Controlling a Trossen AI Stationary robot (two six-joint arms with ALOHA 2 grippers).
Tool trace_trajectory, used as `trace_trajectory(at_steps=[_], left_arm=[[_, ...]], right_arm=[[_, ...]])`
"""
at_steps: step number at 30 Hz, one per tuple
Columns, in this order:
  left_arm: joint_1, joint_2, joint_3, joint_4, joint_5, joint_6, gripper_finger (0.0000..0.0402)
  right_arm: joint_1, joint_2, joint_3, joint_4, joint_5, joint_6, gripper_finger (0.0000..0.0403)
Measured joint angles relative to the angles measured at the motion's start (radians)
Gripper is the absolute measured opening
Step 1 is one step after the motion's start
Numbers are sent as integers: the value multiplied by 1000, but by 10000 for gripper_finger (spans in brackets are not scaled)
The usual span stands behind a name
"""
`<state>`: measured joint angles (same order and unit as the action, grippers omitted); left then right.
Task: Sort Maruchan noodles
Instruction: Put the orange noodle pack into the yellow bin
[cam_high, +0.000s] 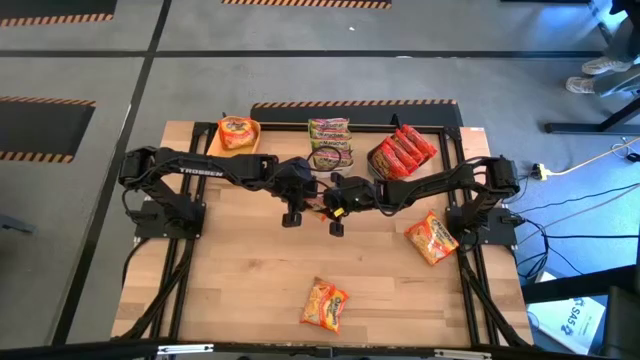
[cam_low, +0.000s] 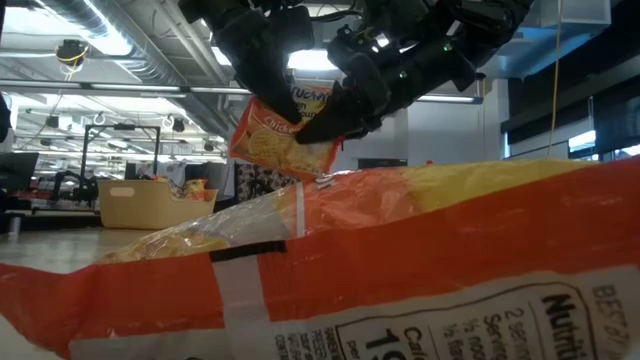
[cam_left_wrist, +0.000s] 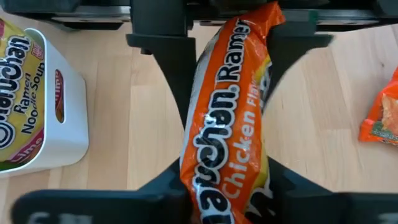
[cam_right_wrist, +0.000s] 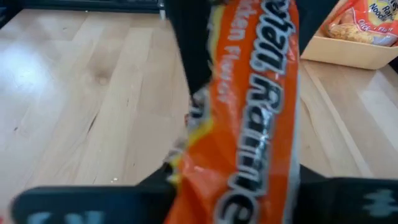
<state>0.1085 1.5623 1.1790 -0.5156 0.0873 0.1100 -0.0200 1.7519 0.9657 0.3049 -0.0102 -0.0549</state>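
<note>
Above the wooden table (cam_high: 250, 280), both hands apparently pinch one orange noodle packet (cam_left_wrist: 230, 124) between them.

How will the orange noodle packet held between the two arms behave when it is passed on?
The orange packet looks glossy, so it may slip between the fingers. Its wrapper crinkles, yet it hangs unbent, probably a stiff, brittle block inside. It seems light.

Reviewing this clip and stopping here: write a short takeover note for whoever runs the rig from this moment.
Left end effector and right end effector meet mid-table, both on one orange packet, held in the air between them.
Done: an orange packet lies in the yellow bin, green ones in the white bin, red ones in the dark bin.
Left: the held packet, plus two loose orange packets, one on the table's right side, one near the front edge.
</note>
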Motion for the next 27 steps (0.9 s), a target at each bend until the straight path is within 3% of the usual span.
trace_trajectory(at_steps=[4,8,16,22,27], left_arm=[[0,-7,0,-13,-4,11,59],[-1,-61,0,-98,-78,16,41],[44,-248,-19,-316,-291,49,45],[258,-406,-132,-350,-417,116,39],[505,-431,-193,-353,-444,213,42]], right_arm=[[0,-11,0,-25,-22,2,155],[1,-89,2,-145,-40,-1,205],[1,-166,0,-304,-2,-2,237],[1,-128,0,-253,0,1,238],[0,-92,1,-220,-27,-1,238]])
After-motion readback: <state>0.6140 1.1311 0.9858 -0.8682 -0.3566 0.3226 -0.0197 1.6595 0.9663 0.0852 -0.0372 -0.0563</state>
